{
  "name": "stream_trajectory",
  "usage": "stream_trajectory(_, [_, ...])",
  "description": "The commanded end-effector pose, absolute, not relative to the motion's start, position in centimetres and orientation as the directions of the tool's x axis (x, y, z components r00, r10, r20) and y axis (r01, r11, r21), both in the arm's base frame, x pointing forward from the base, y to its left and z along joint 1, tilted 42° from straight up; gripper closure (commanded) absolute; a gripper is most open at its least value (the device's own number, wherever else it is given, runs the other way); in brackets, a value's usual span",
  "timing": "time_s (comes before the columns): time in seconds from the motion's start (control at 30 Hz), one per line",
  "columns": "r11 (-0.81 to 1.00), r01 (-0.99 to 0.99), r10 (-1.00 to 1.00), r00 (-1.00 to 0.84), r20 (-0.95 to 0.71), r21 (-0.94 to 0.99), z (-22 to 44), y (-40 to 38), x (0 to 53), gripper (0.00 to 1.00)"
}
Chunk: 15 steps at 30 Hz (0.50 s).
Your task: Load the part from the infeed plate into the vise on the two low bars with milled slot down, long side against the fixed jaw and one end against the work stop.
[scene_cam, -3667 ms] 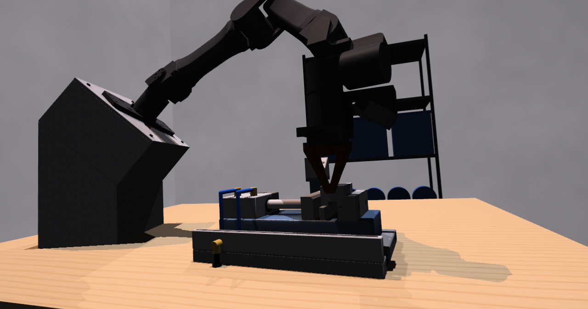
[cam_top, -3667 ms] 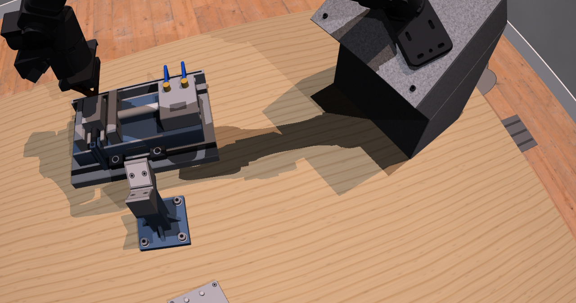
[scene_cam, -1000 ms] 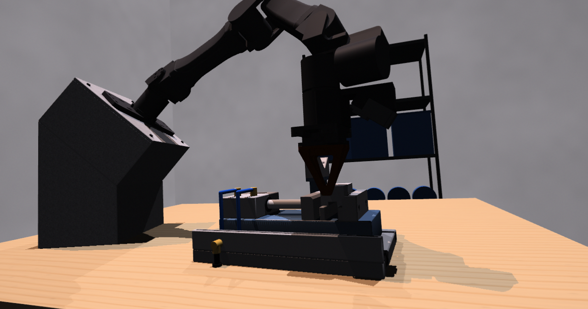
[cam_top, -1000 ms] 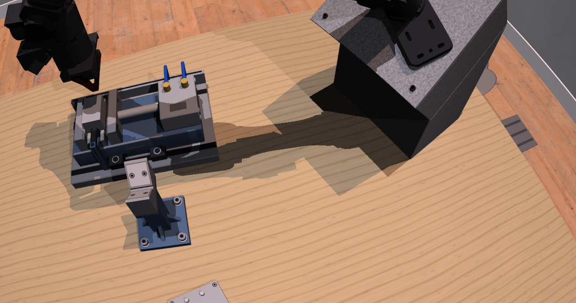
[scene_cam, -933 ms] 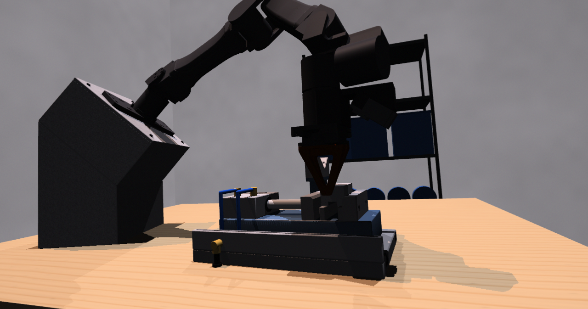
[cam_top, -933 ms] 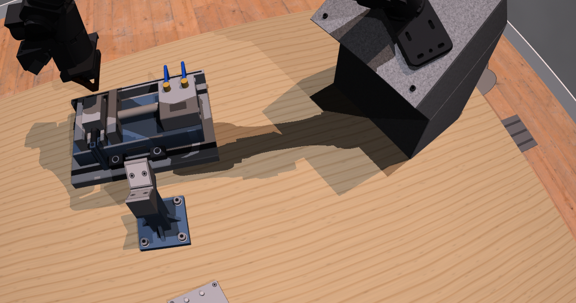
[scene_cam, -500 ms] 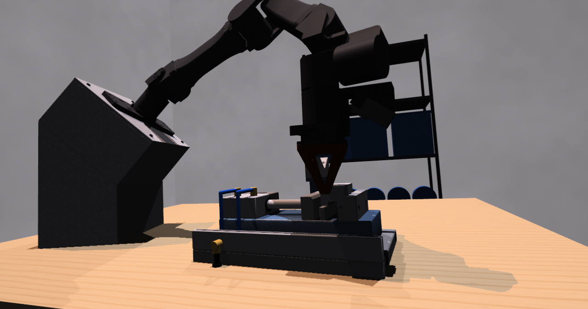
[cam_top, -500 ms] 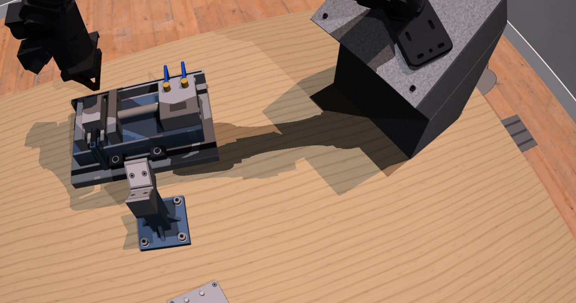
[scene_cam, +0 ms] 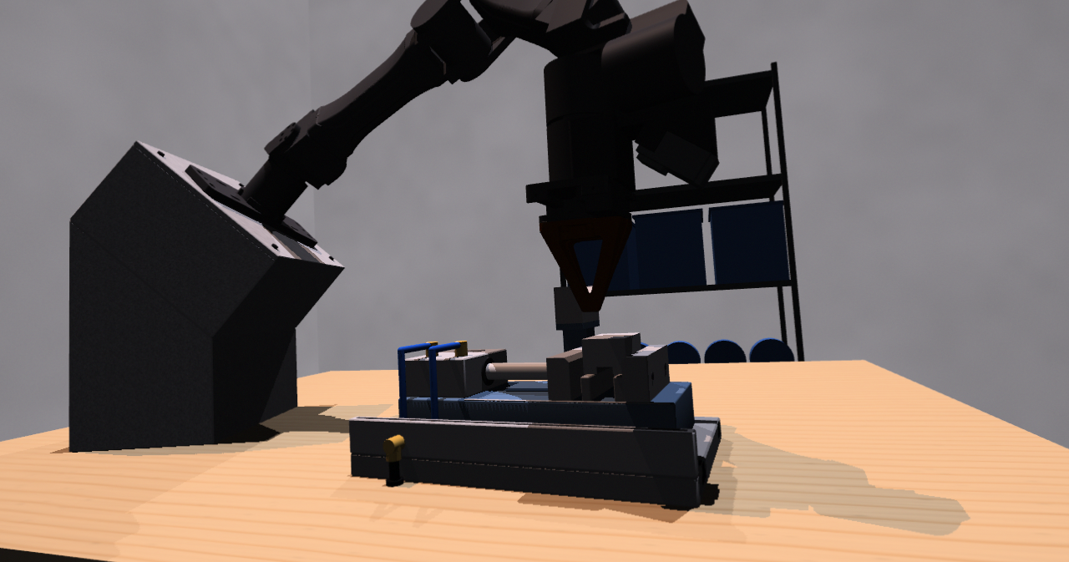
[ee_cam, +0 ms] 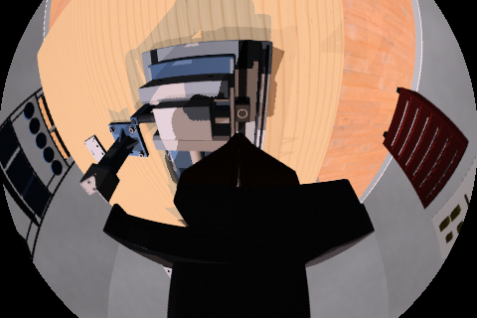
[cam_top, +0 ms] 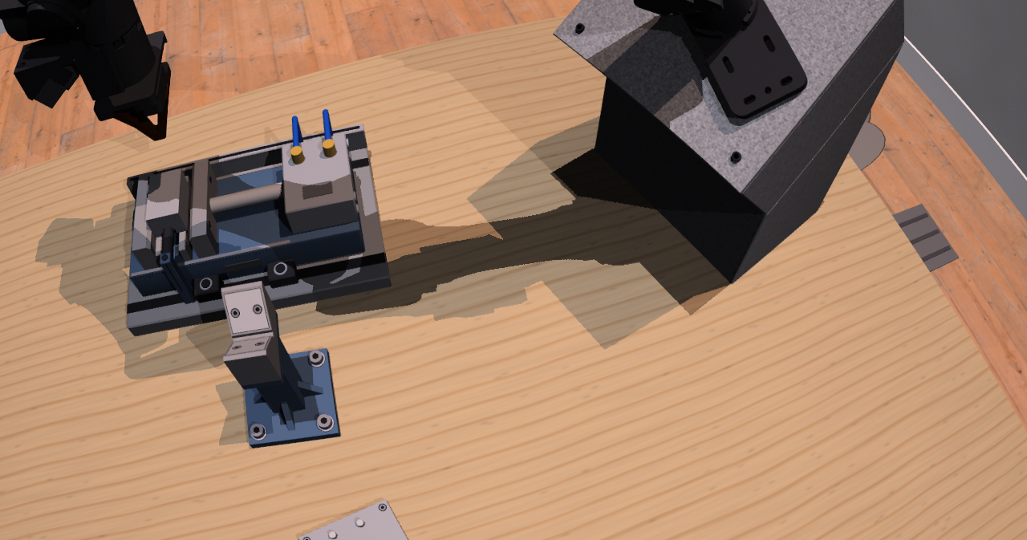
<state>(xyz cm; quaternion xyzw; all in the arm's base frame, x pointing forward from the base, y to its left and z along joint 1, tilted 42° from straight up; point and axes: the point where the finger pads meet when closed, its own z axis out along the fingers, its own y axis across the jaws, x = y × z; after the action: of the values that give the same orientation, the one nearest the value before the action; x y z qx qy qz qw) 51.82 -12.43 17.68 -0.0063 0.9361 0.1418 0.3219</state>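
The part (cam_top: 166,203) (scene_cam: 606,346) (ee_cam: 174,123), a grey block, lies in the open vise between the moving jaw (cam_top: 203,209) (scene_cam: 563,377) on the rod and the fixed jaw (cam_top: 144,238) (scene_cam: 644,376) (ee_cam: 186,90). It stands higher than the jaws. A dark band shows between part and fixed jaw in the wrist view; I cannot tell whether they touch. The work stop (cam_top: 168,237) (ee_cam: 144,117) is at one end of the part; contact is unclear. The slot and underside are hidden. My gripper (cam_top: 159,136) (scene_cam: 590,309) (ee_cam: 238,139) is shut and empty, raised past the part's other end.
The V-block (cam_top: 247,312) stands on a post with a blue base (cam_top: 293,432) (ee_cam: 141,148) beside the vise. The infeed plate (cam_top: 380,525) (ee_cam: 94,148) holds no part. The air cylinder (cam_top: 319,170) (scene_cam: 441,376) has upright blue hoses. The arm's pedestal (cam_top: 682,170) (scene_cam: 142,319) is beyond it.
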Motion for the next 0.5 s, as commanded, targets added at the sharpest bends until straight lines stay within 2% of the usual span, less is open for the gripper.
stream_trajectory(0.0, [0.965,-0.102,0.081,-0.761,-0.644,0.242,21.0,-13.9,50.9,1.0])
stream_trajectory(0.47, [0.965,-0.102,0.081,-0.761,-0.644,0.242,22.2,-14.3,49.9,1.0])
